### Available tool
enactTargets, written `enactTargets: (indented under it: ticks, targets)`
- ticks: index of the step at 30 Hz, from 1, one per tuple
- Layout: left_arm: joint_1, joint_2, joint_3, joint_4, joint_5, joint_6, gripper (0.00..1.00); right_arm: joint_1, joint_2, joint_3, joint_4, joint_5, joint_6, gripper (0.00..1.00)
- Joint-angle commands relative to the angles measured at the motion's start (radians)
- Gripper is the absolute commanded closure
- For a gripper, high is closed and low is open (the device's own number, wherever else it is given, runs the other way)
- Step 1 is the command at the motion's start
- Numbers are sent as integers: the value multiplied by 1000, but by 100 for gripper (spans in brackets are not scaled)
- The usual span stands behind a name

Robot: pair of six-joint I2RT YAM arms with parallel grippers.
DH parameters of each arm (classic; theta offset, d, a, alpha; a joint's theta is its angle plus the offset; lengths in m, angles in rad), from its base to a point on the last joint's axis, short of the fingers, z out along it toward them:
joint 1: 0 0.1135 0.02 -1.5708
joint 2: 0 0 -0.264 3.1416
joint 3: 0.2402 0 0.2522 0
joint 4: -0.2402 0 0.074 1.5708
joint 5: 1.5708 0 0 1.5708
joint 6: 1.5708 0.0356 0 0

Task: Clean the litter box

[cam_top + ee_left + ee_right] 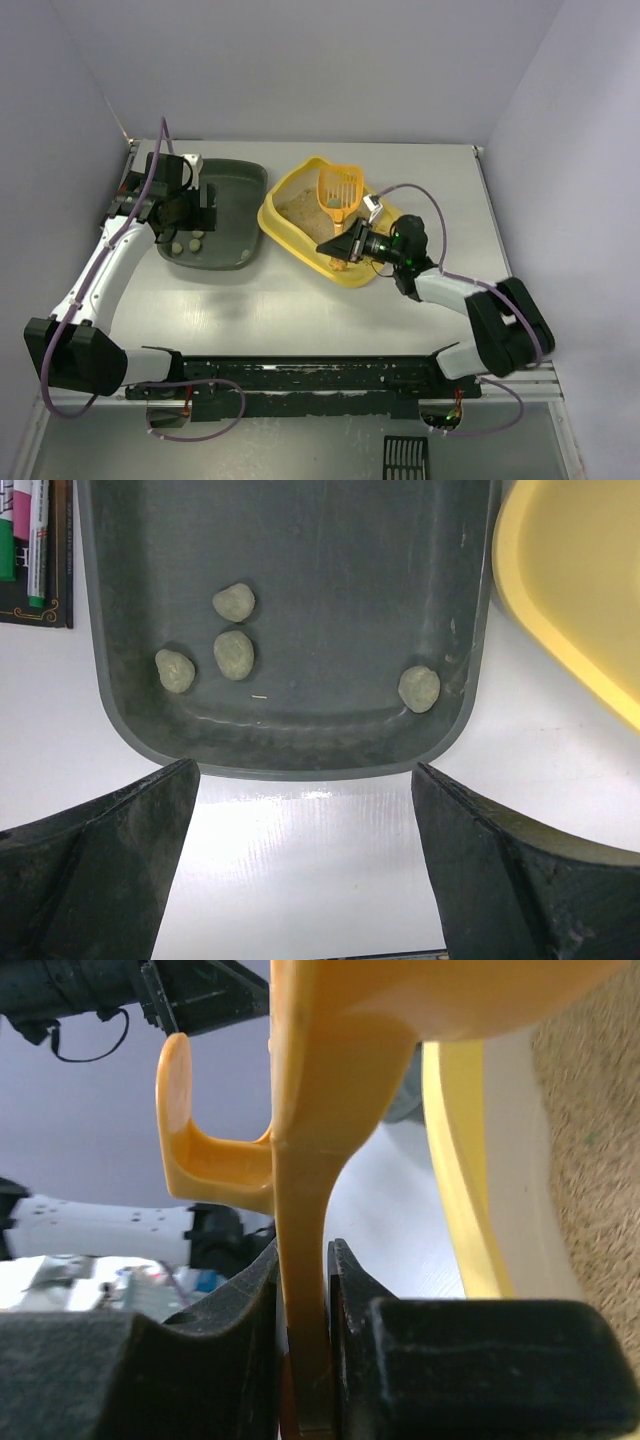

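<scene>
The yellow litter box holds beige litter and sits at mid-table, angled. My right gripper is over its near right end, shut on the handle of the orange slotted scoop, whose head hangs above the litter. In the right wrist view the jaws clamp the scoop handle, with the box rim and litter to the right. My left gripper is open and empty over the dark grey-green tray. Its jaws hover near the tray's rounded end.
The dark tray holds several greenish clumps, and the litter box's corner lies right beside it. Markers on a dark box lie left of the tray. A black slotted piece lies in front of the arm bases.
</scene>
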Motion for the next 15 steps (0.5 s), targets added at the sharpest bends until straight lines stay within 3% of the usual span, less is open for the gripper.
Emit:
enactTargets:
  ticks: [1, 10, 12, 15]
  targets:
    - [16, -4, -21, 38, 31, -4, 1, 48, -137, 91, -482, 181, -405, 100]
    - [29, -10, -33, 46, 24, -8, 1, 47, -226, 16, -416, 198, -301, 100]
    - [33, -21, -43, 56, 27, -9, 1, 45, -239, -26, -292, 144, -226, 100]
    - [39, -36, -57, 67, 31, -13, 1, 44, -181, -91, 34, 20, 8, 100]
